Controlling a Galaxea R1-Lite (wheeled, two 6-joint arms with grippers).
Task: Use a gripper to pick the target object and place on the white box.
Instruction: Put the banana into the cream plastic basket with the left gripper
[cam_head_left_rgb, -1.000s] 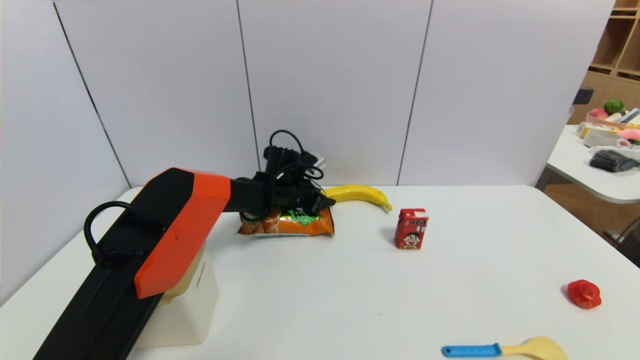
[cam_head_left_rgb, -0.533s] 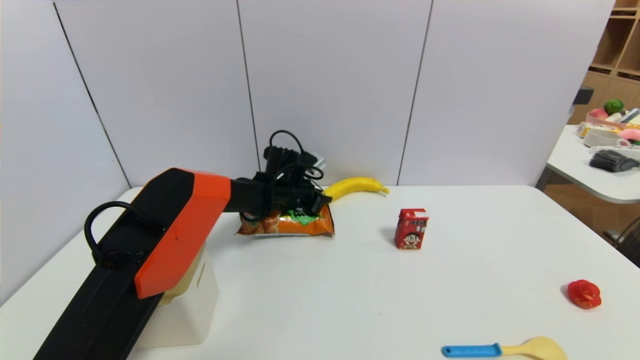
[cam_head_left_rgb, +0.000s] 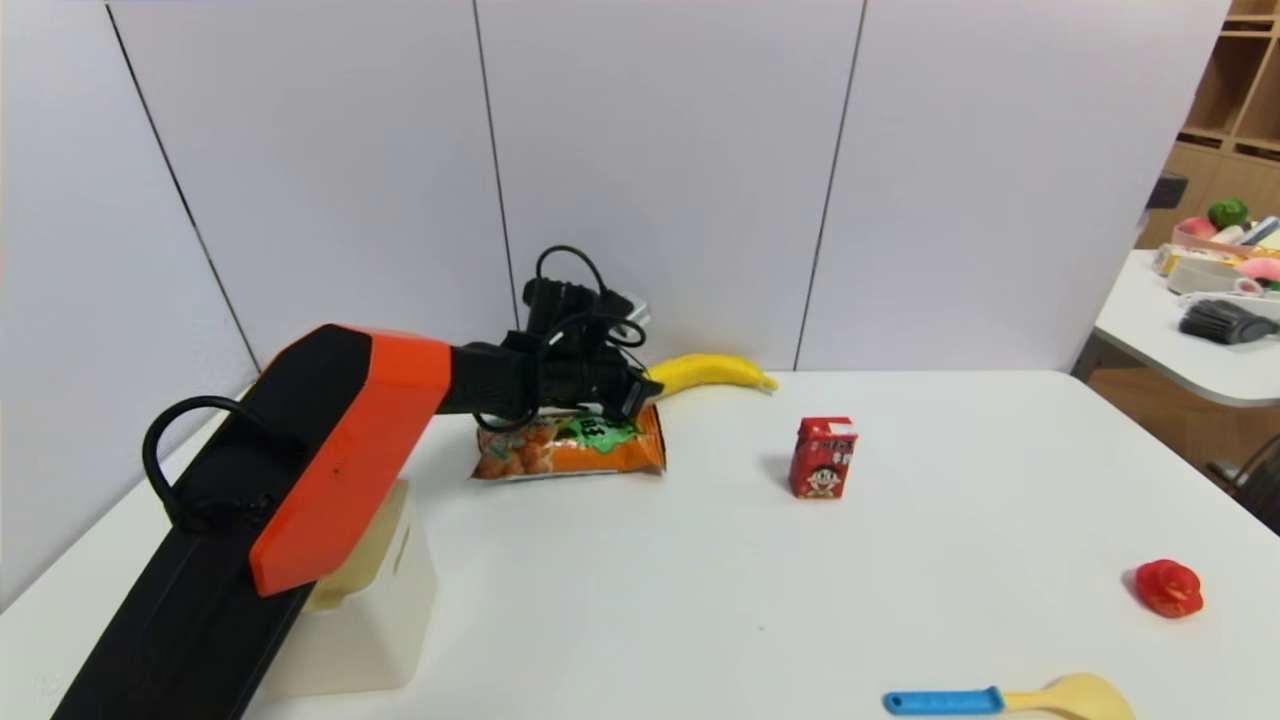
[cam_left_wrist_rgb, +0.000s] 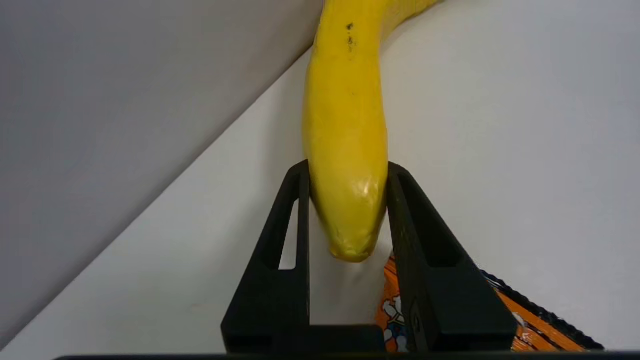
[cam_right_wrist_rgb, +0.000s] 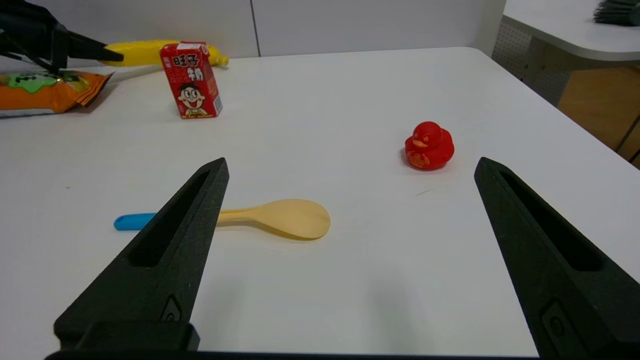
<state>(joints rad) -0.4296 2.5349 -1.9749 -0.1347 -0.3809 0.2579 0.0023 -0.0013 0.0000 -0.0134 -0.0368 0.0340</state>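
Fingers: the left gripper (cam_left_wrist_rgb: 348, 200) has both black fingers (cam_left_wrist_rgb: 295, 220) clamped on the blunt end of the banana (cam_left_wrist_rgb: 345, 130); the right gripper (cam_right_wrist_rgb: 350, 200) has its fingers wide apart, gripping nothing.
Banana place: at the table's (cam_head_left_rgb: 700, 600) far edge against the wall, just behind the snack bag (cam_head_left_rgb: 570, 450), its stem end pointing along that edge toward the right side.
Change: a second ago the banana lay flat with its stem tip dipping toward the carton (cam_head_left_rgb: 823, 458); now the stem end has swung up and back toward the wall, and the left arm sits a little higher.
Meaning: judging by this, the grasp has taken and the lift is starting; the carry to the box (cam_head_left_rgb: 370, 600) at the near-left corner is not yet done.
Risk: the hold is near one end only, so the long free part may sag or pivot during the carry.
Left wrist view: shows the finger contact and the bag's corner below, which the head view hides behind the gripper body.
Head view: shows the box, partly under the left arm, which neither wrist view shows.
Right wrist view: shows a spoon (cam_right_wrist_rgb: 280, 217) and a red duck (cam_right_wrist_rgb: 429, 146) near the table's front-right part.
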